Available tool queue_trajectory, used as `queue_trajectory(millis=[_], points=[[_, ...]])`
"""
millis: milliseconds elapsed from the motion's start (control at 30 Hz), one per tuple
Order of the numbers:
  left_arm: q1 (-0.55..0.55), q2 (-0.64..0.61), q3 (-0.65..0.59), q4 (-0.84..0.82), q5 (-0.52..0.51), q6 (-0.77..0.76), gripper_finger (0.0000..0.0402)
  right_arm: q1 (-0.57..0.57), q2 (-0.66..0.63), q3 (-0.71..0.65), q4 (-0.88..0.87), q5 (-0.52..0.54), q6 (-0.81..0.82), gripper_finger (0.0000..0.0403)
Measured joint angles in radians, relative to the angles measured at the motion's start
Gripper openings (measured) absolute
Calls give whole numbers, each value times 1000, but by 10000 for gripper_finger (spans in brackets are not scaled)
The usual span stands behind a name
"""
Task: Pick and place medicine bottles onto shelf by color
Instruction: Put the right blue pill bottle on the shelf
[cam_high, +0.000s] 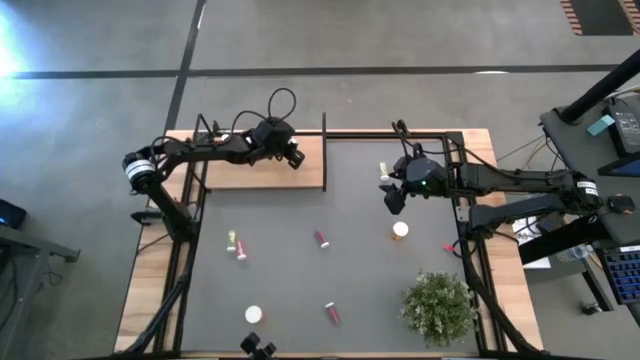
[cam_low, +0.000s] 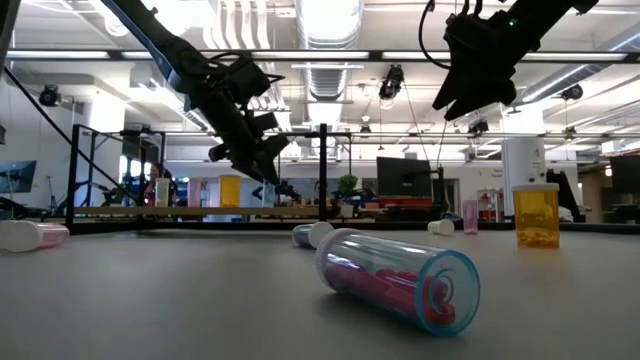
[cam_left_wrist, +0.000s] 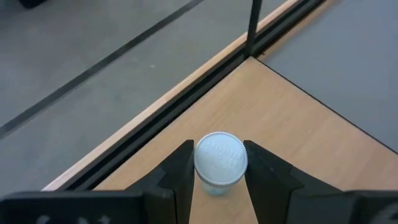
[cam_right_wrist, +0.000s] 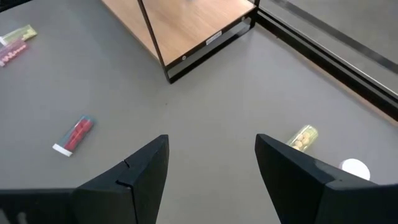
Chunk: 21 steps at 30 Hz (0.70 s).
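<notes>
High view: left end effector (cam_high: 291, 155) hovers over the shelf (cam_high: 225, 172) near its right end; right end effector (cam_high: 393, 200) waits above the surface; left wrist view: its fingers (cam_left_wrist: 179, 171) are clamped on a bottle (cam_left_wrist: 220, 160), upright, cap toward the camera, shelf board directly beneath; right wrist view: fingers apart, empty

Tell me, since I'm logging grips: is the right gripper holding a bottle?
No. In the right wrist view the right gripper stands open over bare tabletop, nothing between its fingers.
</notes>
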Motion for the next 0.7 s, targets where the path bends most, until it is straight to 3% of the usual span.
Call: queue_trajectory(millis=[700], points=[[-1, 0, 0, -5, 40, 3, 120, 0, 0, 0, 0, 0, -1, 228]])
